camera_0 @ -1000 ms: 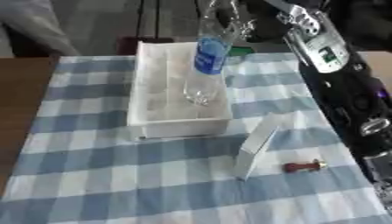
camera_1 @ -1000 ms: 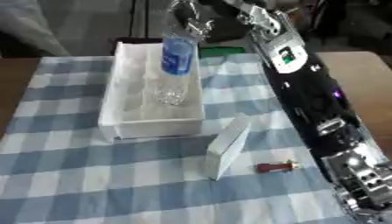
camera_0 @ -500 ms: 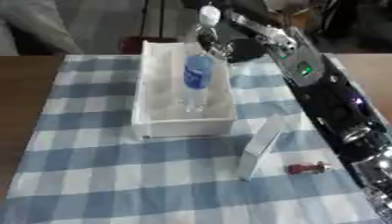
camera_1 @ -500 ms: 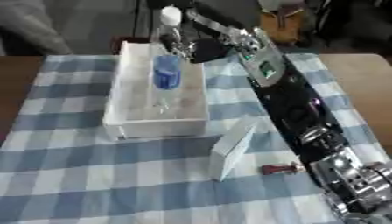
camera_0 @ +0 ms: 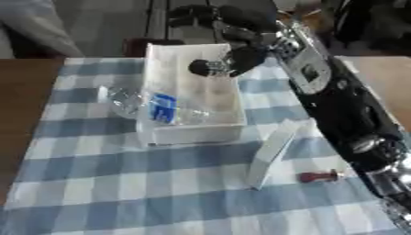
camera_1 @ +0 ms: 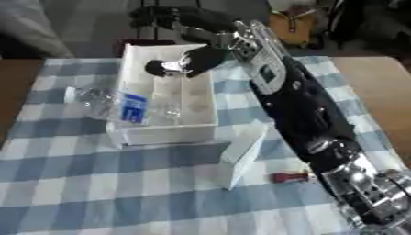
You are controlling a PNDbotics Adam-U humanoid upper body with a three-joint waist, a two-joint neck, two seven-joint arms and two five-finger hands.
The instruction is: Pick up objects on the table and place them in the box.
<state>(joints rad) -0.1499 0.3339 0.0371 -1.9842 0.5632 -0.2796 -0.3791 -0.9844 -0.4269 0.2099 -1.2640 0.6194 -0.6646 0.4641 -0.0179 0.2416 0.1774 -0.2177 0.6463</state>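
At the left you see the clear plastic bottle point(camera_0: 152, 106) with a blue label. It lies on its side across the left wall of the white box point(camera_0: 197, 133) — one end hangs out over the blue and white checked tablecloth point(camera_0: 120, 193), the other end rests inside the box. Nothing is touching the bottle.

The box stands on the cloth, near the far edge of the table, and its inside is white.

Above the far part of the box is your right hand point(camera_0: 229, 32). The fingers are stretched out to the left and spread apart, and they grasp nothing — the hand is released and stays over the box, apart from the bottle. The black arm point(camera_1: 301, 110) with silver joints runs from this hand down to the lower right corner.

To the right of the box, on the cloth, a slim white box point(camera_0: 271, 151) stands tilted on its long edge, just beside the box corner. Further right, near the arm, lies a small red thing point(camera_0: 319, 176). I cannot make out what it is.

Your left hand does not show in either view.
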